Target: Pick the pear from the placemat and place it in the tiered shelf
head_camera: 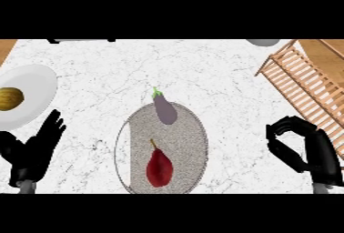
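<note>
One pear (pixel 159 167), one eggplant (pixel 164 110), one placemat (pixel 190 136), one plate (pixel 33 86).

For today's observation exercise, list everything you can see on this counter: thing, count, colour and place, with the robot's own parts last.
Pear: one, dark red, near end of the placemat.
Aubergine: one, purple with a green stem, far end of the placemat.
Placemat: one, grey, oval, centre of the counter.
Plate: one, white, far left, holding a round yellow-brown item.
Tiered shelf: one, light wood slats, far right.
Counter: white marble.
Left hand: black, open, lower left.
Right hand: black, fingers curled, holding nothing, lower right.
</note>
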You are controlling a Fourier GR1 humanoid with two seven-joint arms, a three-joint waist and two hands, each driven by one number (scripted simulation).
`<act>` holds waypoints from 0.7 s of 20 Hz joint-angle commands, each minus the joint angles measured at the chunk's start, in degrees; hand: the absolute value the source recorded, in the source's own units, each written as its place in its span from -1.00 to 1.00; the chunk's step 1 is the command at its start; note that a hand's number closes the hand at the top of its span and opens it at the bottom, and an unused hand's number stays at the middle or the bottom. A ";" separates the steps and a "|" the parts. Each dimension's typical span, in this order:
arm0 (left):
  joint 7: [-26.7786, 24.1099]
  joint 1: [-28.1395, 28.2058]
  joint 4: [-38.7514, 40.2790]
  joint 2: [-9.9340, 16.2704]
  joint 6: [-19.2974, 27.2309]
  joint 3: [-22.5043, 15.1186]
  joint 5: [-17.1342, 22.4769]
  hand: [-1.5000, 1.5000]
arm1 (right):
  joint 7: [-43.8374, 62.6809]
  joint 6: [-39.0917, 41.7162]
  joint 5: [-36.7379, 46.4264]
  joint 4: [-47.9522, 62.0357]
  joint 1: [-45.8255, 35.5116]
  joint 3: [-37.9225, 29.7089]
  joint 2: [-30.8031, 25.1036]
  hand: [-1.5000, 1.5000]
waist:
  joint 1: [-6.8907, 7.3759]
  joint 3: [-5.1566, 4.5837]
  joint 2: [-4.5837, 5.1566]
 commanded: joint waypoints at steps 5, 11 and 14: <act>6.63 -5.37 6.29 -5.06 -1.36 -2.32 -1.19 0.00 | 6.77 -3.24 8.32 -8.55 8.14 6.71 3.45 -1.00 | 2.37 0.40 -0.38; 5.91 -3.03 5.49 -5.22 -1.63 -2.57 -2.14 0.00 | 17.94 4.62 10.09 -26.51 13.52 12.95 -3.62 -1.00 | 2.26 0.35 -0.53; 6.98 -3.75 3.13 -4.54 -2.17 -1.84 -1.69 0.00 | 32.11 5.91 16.28 -32.06 7.22 19.23 -1.03 -1.00 | 3.00 0.27 -0.52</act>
